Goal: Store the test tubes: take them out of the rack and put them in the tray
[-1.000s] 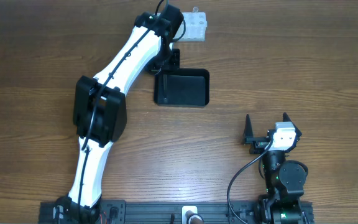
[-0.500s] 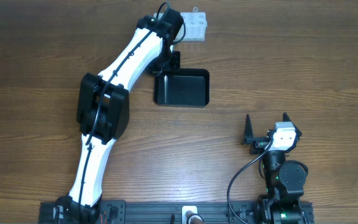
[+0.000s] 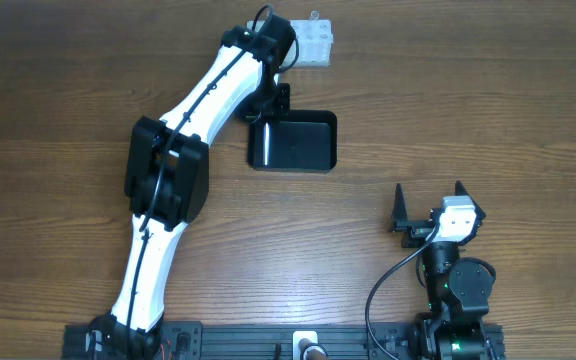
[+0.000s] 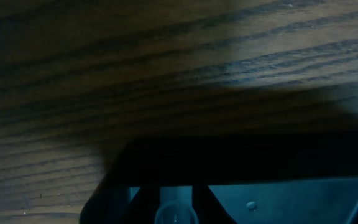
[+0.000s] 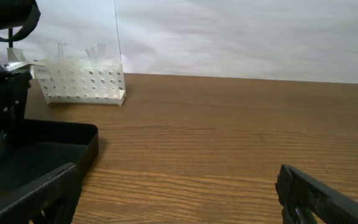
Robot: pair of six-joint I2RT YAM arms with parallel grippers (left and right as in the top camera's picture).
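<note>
A black tray (image 3: 332, 140) lies mid-table, with a white test tube rack (image 3: 313, 43) just behind it. The rack (image 5: 82, 81) holds a few clear tubes (image 5: 96, 51). My left gripper (image 3: 268, 118) hangs over the tray's left end. A test tube (image 3: 266, 145) runs from it down into the tray. In the left wrist view the tube's round end (image 4: 176, 215) sits between my two close-set fingers, behind the tray wall (image 4: 241, 158). My right gripper (image 3: 430, 207) rests open near its base with nothing in it, far from the tray (image 5: 73, 134).
Bare wooden table surrounds the tray and the rack. A white wall rises behind the table's far edge in the right wrist view. The left arm's long white links cross the table's left half.
The left arm's elbow shifted slightly up the view, then held still. The tube now shows brighter and lower inside the tray's left end. The right arm has not moved.
</note>
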